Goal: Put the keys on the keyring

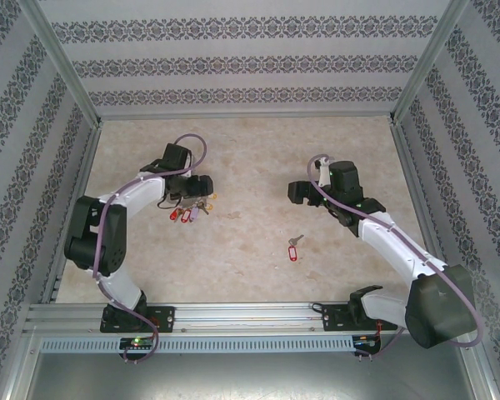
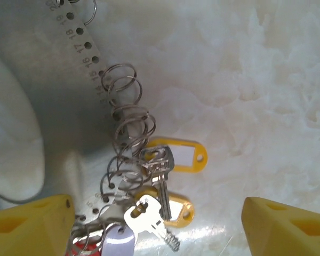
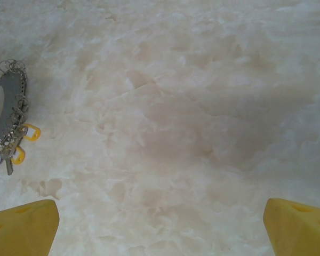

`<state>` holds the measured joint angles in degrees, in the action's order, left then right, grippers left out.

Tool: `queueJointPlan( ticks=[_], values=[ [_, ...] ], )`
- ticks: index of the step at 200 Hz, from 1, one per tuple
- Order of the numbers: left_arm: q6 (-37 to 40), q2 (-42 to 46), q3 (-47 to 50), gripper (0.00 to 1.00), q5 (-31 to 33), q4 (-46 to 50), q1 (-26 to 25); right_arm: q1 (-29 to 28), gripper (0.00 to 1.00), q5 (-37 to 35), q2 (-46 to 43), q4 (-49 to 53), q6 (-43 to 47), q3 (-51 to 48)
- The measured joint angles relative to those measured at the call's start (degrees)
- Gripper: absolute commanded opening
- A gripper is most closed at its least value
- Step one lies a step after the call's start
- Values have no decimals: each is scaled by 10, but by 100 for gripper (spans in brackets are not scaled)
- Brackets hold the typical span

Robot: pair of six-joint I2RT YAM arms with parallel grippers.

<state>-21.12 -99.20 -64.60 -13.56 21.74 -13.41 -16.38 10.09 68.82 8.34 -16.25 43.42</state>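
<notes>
- Early step, I'd say: the key (image 1: 295,247) lies loose on the table (image 1: 250,158), between the two arms and nearer their bases, and nothing holds it.
- The right gripper (image 3: 160,229) hangs over bare table, jaws spread wide, a little beyond the key and well apart from it.
- The left gripper (image 2: 160,226) hovers over the keyring (image 2: 90,69), jaws spread too, with the bunch lying between its yellow fingertips (image 2: 29,226), nearer the left one, and pinched by neither.
- Next move, as I judge it: the left arm closes on the keyring to steady it.
- The key is thin, flat silver metal on a small red oblong plastic tag, so it will be hard to pick off the table.
- Close up, the keyring looks like a flat grey metal band, punched with numbered holes and hung with wire split rings (image 2: 122,80).
- On it are toothed silver keys with glossy yellow tags (image 2: 184,154), a lilac one and a bit of red.
- The table is smooth, cream and marbled.
</notes>
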Motion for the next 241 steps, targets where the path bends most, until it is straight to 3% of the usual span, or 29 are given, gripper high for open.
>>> queueJointPlan(
  ticks=[142, 241],
  values=[
    [-2, -54, -5, 76, -2, 33, -34, 39, 98, 29, -12, 17, 31, 26],
    [-68, 45, 120, 75, -54, 1, -103, 39, 98, 35, -50, 32, 31, 27]
  ],
)
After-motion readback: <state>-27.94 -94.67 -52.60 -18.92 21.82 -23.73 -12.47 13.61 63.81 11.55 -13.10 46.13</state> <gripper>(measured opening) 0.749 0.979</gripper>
